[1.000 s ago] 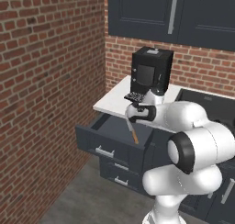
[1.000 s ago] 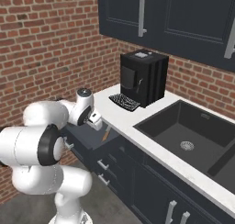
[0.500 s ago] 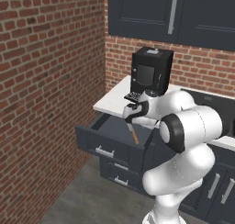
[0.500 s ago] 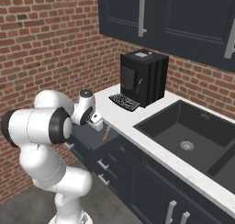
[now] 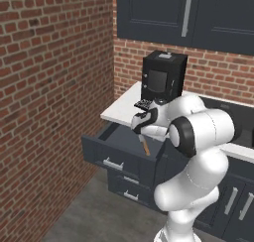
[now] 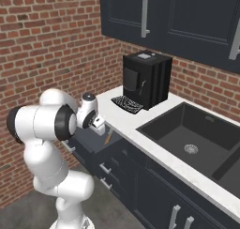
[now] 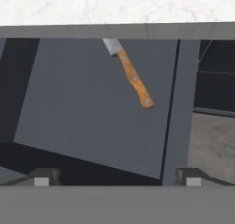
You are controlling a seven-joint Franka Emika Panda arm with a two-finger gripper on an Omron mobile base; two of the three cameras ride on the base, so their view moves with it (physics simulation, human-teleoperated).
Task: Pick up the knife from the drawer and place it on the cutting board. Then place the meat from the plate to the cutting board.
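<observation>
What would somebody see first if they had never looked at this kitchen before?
Probably the big white robot arm, bent over the open drawer under the white counter, with its gripper open above it. In the drawer lies a small knife with an orange wooden handle, its blade partly tucked under the counter edge. Behind it a black coffee machine stands on the counter against the red brick wall.

My arm has swung and folded in closer over the open drawer point(image 5: 119, 149), with the elbow now bulking up front. My claw point(image 5: 140, 123) has dropped slightly toward the knife point(image 5: 145, 146) lying inside.
</observation>
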